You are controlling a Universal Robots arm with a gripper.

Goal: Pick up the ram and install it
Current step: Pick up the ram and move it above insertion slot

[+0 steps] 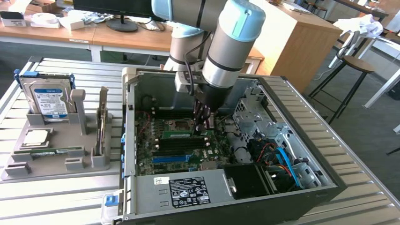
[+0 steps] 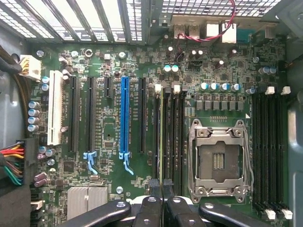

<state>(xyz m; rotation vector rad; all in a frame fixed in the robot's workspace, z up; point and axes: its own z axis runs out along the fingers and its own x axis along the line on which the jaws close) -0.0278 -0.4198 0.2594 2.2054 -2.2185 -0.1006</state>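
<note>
Nearest you in the exterior view, the silver power supply with its black-and-white label sits at the front of the open computer case, which stands on a slatted metal table. Behind the supply lies the green motherboard, with 1 blue slot among black ones.

Your 1 arm reaches down into the case, and the gripper hangs low over the board. Its 2 fingers are drawn together, clamped on the ram. You see the ram edge-on as a thin green-yellow line running out from between the fingers. It lies along the bank of black memory slots, just beside the metal-framed processor socket. You cannot tell whether it is seated in a slot or only lined up above it.

On the exterior view's left, well apart from the gripper, a grey fixture holds a blue-labelled hard drive upright, a square silver processor chip lying flat and a card standing on edge.

Farther back you see a wooden desk and a stool.
</note>
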